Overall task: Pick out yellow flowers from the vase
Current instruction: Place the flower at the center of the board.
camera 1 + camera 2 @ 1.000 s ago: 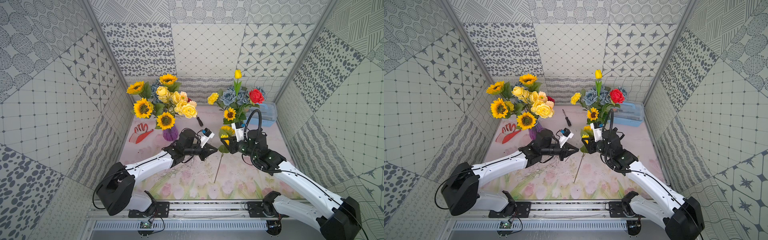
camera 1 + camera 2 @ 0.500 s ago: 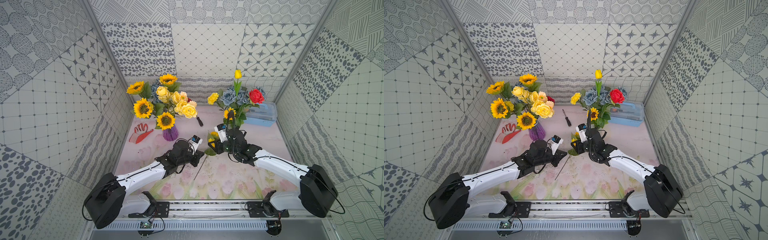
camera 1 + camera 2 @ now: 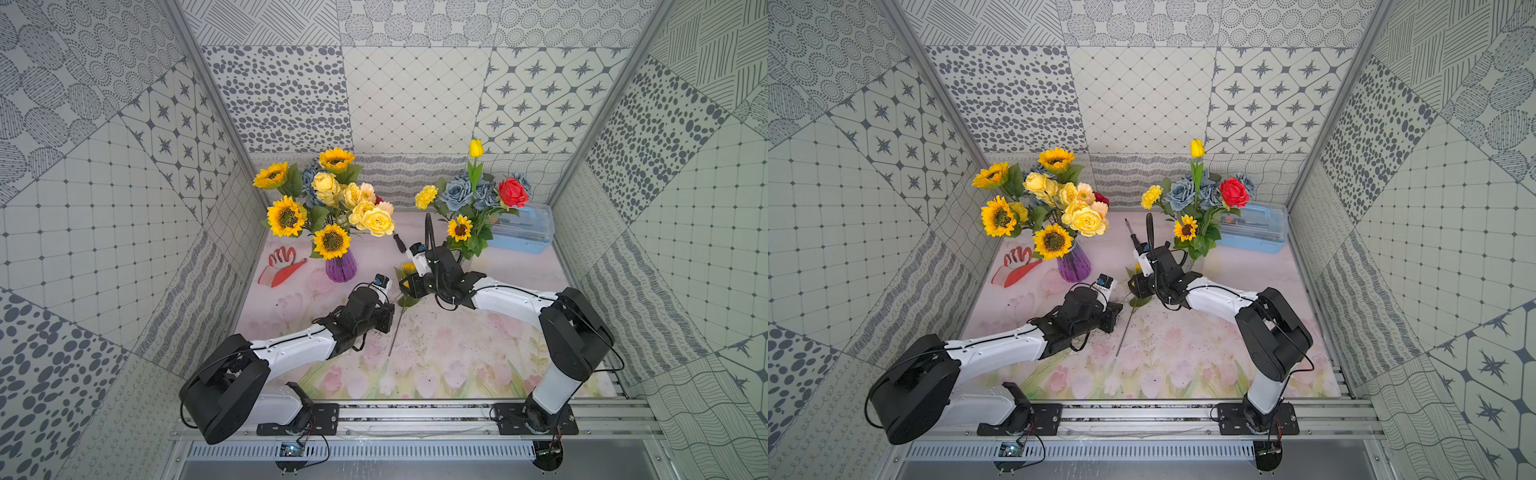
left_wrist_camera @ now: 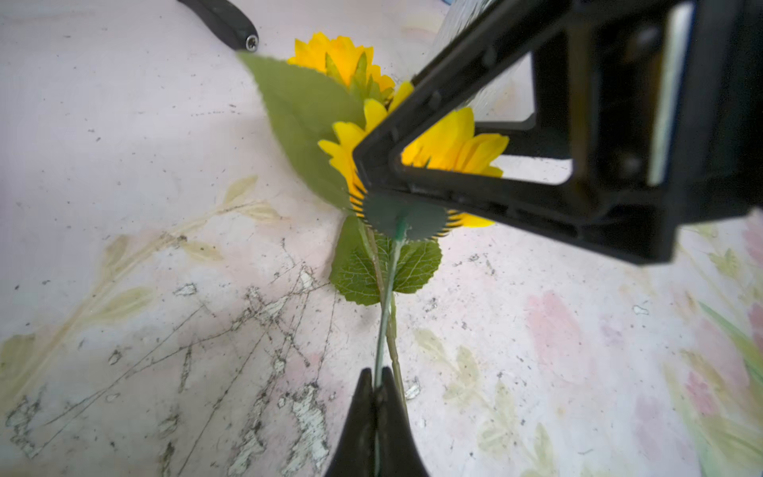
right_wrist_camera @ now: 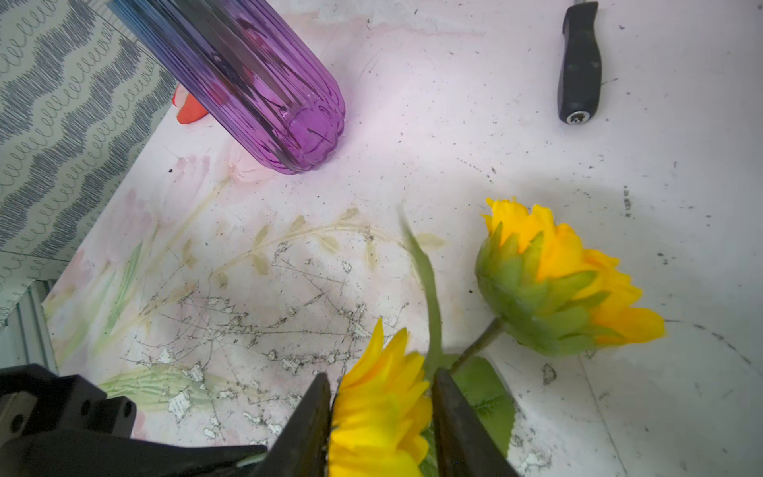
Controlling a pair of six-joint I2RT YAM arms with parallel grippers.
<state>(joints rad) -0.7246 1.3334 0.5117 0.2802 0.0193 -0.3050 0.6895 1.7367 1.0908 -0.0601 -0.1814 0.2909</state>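
A sunflower [image 4: 454, 144] lies low over the flowered mat, its thin green stem [image 3: 393, 332] pinched in my shut left gripper [image 4: 375, 373]. My right gripper [image 5: 382, 373] stands open, one jaw on each side of that sunflower's head [image 5: 380, 413]. In both top views the two grippers [image 3: 390, 322] [image 3: 1133, 286] meet mid-table. A second yellow flower [image 5: 557, 281] lies on the mat beside them. The purple vase [image 3: 340, 266] holds sunflowers and pale yellow roses. The right bouquet has a yellow tulip [image 3: 476, 148], a yellow carnation [image 3: 426, 196] and a sunflower [image 3: 459, 227]; its vase is hidden behind my right arm.
A red and white glove [image 3: 282, 266] lies left of the purple vase. A black-handled screwdriver [image 3: 400, 243] rests between the bouquets. A pale blue plastic box [image 3: 525, 228] stands at the back right. Grey-blue roses [image 3: 457, 193] and a red rose [image 3: 513, 192] fill the right bouquet.
Both grippers have brought the sunflower down and leftward to the mat. The right jaws have spread apart round its head. The left gripper has stayed shut on the stem.
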